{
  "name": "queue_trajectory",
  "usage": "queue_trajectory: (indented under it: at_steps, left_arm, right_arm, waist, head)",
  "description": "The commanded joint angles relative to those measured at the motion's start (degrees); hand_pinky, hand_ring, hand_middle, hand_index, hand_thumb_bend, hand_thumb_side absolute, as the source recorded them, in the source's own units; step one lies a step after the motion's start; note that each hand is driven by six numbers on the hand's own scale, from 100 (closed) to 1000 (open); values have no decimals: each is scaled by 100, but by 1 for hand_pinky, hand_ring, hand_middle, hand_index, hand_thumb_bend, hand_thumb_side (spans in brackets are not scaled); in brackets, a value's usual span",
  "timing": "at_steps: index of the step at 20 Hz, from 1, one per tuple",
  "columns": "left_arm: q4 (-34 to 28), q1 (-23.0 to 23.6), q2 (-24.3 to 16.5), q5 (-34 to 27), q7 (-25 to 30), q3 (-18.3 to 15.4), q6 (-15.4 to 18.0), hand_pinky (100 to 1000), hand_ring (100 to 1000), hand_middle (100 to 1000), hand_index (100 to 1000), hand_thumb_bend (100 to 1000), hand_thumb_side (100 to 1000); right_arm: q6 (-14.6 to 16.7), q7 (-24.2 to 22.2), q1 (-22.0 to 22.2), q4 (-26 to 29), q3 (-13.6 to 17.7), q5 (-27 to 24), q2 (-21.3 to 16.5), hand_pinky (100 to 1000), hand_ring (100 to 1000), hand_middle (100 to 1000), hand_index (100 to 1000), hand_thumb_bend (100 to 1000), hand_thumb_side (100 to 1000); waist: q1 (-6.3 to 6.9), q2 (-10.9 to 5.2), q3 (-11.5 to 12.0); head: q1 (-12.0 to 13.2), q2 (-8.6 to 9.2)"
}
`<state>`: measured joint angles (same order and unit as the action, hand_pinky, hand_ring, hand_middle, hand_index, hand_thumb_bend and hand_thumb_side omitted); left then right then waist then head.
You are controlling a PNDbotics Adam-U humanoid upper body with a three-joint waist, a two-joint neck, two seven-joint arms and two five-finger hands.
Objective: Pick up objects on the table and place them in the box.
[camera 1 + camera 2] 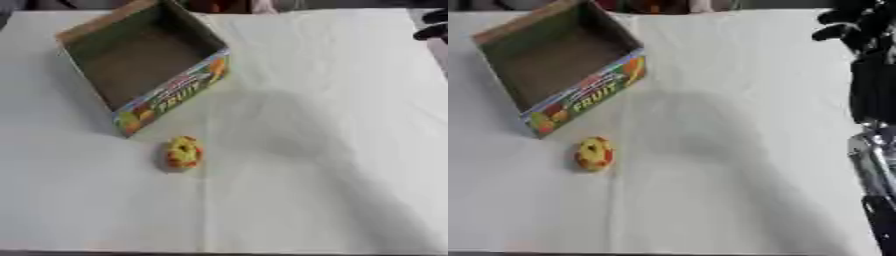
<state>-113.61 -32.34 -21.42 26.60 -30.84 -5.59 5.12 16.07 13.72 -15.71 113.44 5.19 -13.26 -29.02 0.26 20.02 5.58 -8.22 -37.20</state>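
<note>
A small yellow and red fruit-like object [184, 152] lies on the white table, just in front of the box's near corner. The open cardboard box [171, 96], with a colourful "FRUIT" print on its front wall, stands at the back left, turned at an angle; its inside looks empty. My right hand [857, 27] hovers at the far right edge near the back, well away from the object and the box. Its fingers are relaxed and hold nothing. My left hand shows in neither view.
My right forearm [872, 90] runs down the right edge of the right eye view. A white cloth [332, 165] with light creases covers the table. The arm casts a broad shadow [280, 125] over the cloth's middle.
</note>
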Motion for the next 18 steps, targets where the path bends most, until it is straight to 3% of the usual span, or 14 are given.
queue_trajectory:
  at_steps: [1, 7, 8, 9, 14, 18]
  left_arm:
    - [-99, -286, -537, 474, 562, 292, -152, 381, 504, 547, 685, 100, 746]
    - [-99, -642, -1146, 921, 2008, 992, -312, 436, 577, 641, 765, 100, 752]
    - [-99, -687, -1200, 987, 2302, 1064, -299, 420, 576, 638, 777, 211, 671]
    - [-99, -740, -1260, 1058, 2638, 1152, -250, 415, 575, 655, 789, 100, 773]
    - [-99, -918, -1477, 1118, 4300, 1547, 9, 447, 605, 672, 823, 100, 844]
    - [-99, -1027, -1596, 1060, 5274, 1739, -35, 477, 632, 687, 834, 100, 868]
  right_arm:
    - [7, -38, -76, 115, 1, -47, -119, 535, 621, 609, 805, 100, 897]
    - [4, -75, -106, 115, -29, -70, -136, 535, 622, 609, 806, 100, 896]
    - [0, -78, -109, 115, -33, -74, -136, 536, 622, 610, 808, 100, 889]
    - [-5, -83, -113, 115, -39, -78, -136, 536, 622, 610, 807, 100, 897]
    - [-18, -123, -124, 115, -60, -83, -138, 536, 623, 609, 806, 100, 900]
    - [-35, -143, -116, 115, -65, -86, -130, 536, 623, 609, 806, 100, 901]
  waist:
    - [7, -150, -20]
    - [22, -144, -90]
    - [22, -142, -97]
    - [25, -138, -109]
    - [43, -132, -154]
    - [50, -137, -164]
  head:
    - [-154, 79]
    - [-356, 98]
    - [-364, 105]
    - [-363, 122]
    - [-322, 137]
    - [-249, 95]
